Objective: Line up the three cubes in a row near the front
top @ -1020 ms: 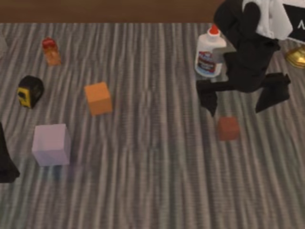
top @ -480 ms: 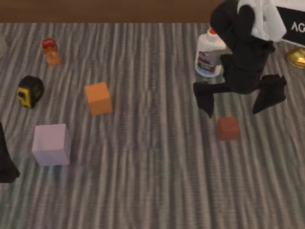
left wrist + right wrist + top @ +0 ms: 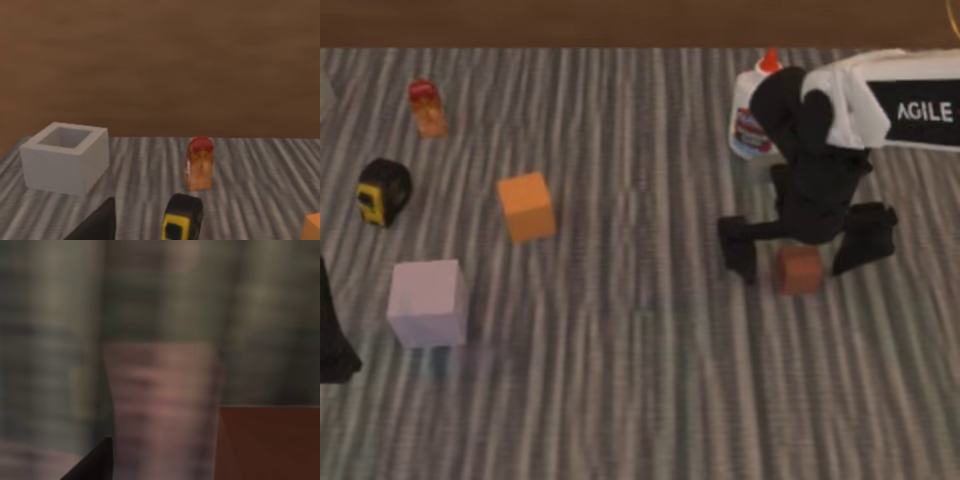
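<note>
The small reddish-brown cube (image 3: 801, 271) sits right of centre, and my right gripper (image 3: 800, 255) is lowered over it, open, with one dark finger (image 3: 738, 250) on each side of the cube. The right wrist view shows that cube (image 3: 270, 445) close up beside one finger (image 3: 92, 465). The orange cube (image 3: 526, 206) stands left of centre, and its corner (image 3: 312, 227) shows in the left wrist view. The large lilac-pink cube (image 3: 428, 302) rests nearer the front left. My left arm (image 3: 332, 345) stays parked at the left edge, one finger (image 3: 97, 225) in its wrist view.
A white glue bottle (image 3: 755, 115) stands just behind the right arm. A yellow-black tape measure (image 3: 383, 190) and a small red-capped bottle (image 3: 427, 108) lie at the back left. The left wrist view shows an open grey box (image 3: 65, 157) by the table's far edge.
My right gripper has dropped and come forward, from hovering behind the reddish-brown cube to straddling it. The cubes and left arm have not moved.
</note>
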